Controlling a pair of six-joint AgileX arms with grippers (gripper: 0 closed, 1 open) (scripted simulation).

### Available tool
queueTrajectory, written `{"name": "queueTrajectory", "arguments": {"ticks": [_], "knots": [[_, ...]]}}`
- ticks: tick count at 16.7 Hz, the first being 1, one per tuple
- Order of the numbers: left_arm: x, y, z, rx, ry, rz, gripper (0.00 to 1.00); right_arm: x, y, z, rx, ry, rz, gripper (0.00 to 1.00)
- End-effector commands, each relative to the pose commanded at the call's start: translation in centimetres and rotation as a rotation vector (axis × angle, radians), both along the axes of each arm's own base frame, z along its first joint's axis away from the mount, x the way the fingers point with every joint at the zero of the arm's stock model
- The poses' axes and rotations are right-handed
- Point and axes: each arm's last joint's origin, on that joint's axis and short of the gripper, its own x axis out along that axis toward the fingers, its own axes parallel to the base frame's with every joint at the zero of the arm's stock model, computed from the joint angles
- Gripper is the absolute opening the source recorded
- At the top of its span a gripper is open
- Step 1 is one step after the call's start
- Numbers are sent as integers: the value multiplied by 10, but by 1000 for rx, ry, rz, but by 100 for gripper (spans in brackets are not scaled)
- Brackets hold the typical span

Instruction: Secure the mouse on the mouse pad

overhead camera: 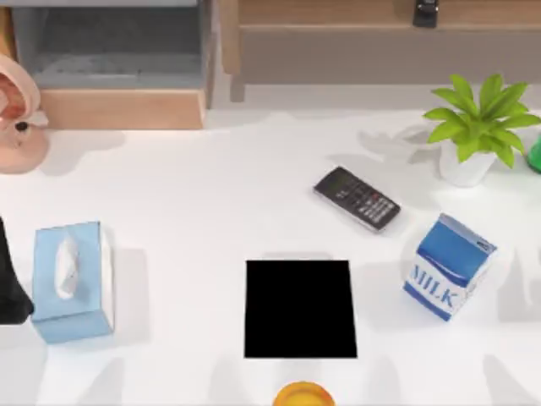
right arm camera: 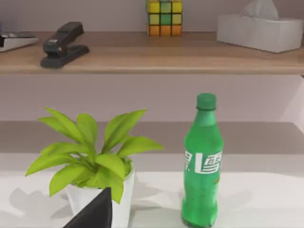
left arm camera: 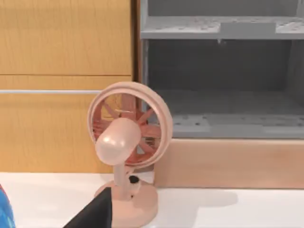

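Left gripper point(overhead camera: 15, 298), its grip impossible to tell, hangs beside the tissue box point(overhead camera: 73, 281). The mouse pad point(overhead camera: 300, 309), nearly square, lies well to its right, beyond that box. The right gripper point(right arm camera: 92, 213) idles facing the plant point(right arm camera: 97, 164).

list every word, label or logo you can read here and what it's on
"MILK" in blue letters on the white part of the milk carton, at the right of the table in the top view.
White logo mark on the green bottle, next to the potted plant: Chinese characters, with "雪" readable.
Buttons on the black keypad device: markings too small to read.
Blue tissue box: no text visible.
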Motion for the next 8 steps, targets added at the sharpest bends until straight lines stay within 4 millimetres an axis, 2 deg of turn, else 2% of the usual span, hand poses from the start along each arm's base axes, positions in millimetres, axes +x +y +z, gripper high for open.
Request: {"name": "queueTrajectory", "arguments": {"ticks": [4,8], "knots": [[0,0,0,0,0,0,100,0,0,6,-10,26,3,100],[0,0,0,0,0,0,100,6,0,36,-62,178,6,100]]}}
